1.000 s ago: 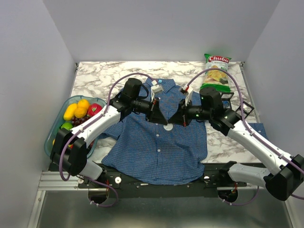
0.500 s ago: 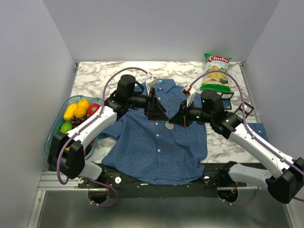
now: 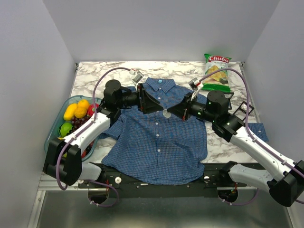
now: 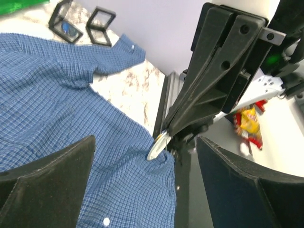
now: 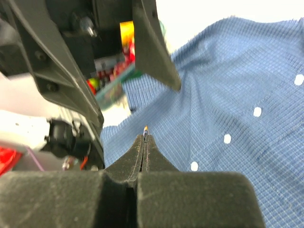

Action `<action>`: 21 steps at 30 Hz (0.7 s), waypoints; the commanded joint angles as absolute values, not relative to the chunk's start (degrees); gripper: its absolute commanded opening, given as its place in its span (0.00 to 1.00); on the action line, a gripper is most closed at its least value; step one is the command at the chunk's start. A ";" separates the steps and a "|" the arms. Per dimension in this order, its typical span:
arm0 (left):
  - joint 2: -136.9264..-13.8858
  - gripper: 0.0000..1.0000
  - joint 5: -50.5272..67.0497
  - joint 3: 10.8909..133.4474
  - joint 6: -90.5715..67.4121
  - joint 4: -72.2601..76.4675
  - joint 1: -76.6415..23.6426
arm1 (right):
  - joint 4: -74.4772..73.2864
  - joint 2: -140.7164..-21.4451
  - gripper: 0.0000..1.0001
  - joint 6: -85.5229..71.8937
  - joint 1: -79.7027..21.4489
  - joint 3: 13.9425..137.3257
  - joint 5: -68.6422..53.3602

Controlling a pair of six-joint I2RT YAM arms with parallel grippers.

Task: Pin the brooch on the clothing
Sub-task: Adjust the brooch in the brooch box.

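Blue, finely checked long-sleeved button-up shirt lies spread front-up on the white-and-grey marbled tabletop. Its collar and light-blue neck label are at the far end. Laid flat like this, it likely offers a smooth chest panel to pin into.

Small round pale disc brooch sits over the upper chest, just below the collar and near the button line. The right gripper nips it by the rim, jaws pressed together on it. Its own wrist view shows only a sliver at the fingertips. From the left wrist view the disc hangs tilted, held in the air well above the cloth. The rim hold probably keeps the back of the disc free to face the fabric.

Left gripper has its jaws spread wide with nothing between them. It hovers just beside the brooch on the collar side, facing the right gripper. It is judged to be poised to steady the cloth or the pin.

Counts:
- two arms, one shirt, one brooch
- four white buttons in the right wrist view
- two small black square frames beyond the right sleeve
- one green-topped crisp bag at the far edge
- one clear teal tub of fruit at the left, the fruit too heaped to count
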State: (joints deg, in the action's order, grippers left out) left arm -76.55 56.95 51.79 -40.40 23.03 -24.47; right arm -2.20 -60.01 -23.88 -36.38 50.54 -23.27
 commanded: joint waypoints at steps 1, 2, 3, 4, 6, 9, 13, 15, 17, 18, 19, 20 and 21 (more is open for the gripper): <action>-76.64 0.90 58.27 49.57 -52.36 42.05 -24.26 | 5.53 -58.45 0.01 -26.01 -36.65 51.06 -20.13; -77.60 0.89 59.23 48.79 -55.95 44.45 -24.17 | 5.89 -58.36 0.01 -26.02 -36.65 51.33 -20.04; -78.04 0.86 59.59 48.52 -58.16 47.00 -24.17 | 6.06 -58.36 0.01 -26.19 -36.56 51.42 -19.95; -78.66 0.80 59.94 48.17 -60.01 52.15 -24.17 | 6.33 -58.53 0.00 -26.37 -36.65 51.42 -20.21; -80.15 0.74 60.55 47.29 -65.44 56.58 -24.17 | 6.85 -58.62 0.01 -26.54 -36.65 51.15 -20.48; -82.44 0.63 60.99 46.76 -70.47 63.01 -24.17 | 7.12 -58.80 0.01 -26.72 -36.65 50.98 -20.92; -84.11 0.54 61.70 46.67 -73.99 68.02 -24.17 | 7.29 -58.62 0.01 -26.72 -36.65 50.54 -20.66; -84.20 0.52 61.70 46.67 -73.83 67.59 -24.17 | 7.29 -58.27 0.01 -26.81 -36.65 50.62 -20.48; -84.11 0.49 61.70 46.84 -72.78 66.10 -24.17 | 7.38 -58.27 0.01 -26.72 -36.65 50.71 -20.30; -84.11 0.48 61.79 46.93 -72.69 65.83 -24.17 | 7.38 -58.10 0.01 -26.63 -36.65 50.71 -20.13; -84.02 0.47 62.05 46.93 -72.60 65.48 -24.17 | 7.38 -58.01 0.01 -26.63 -36.65 50.63 -19.87; -84.28 0.46 62.40 47.28 -72.34 65.04 -24.26 | 7.38 -57.92 0.01 -26.63 -36.65 50.54 -19.69; -84.46 0.45 62.66 47.37 -71.99 64.34 -24.26 | 7.38 -57.57 0.01 -26.63 -36.65 50.45 -19.43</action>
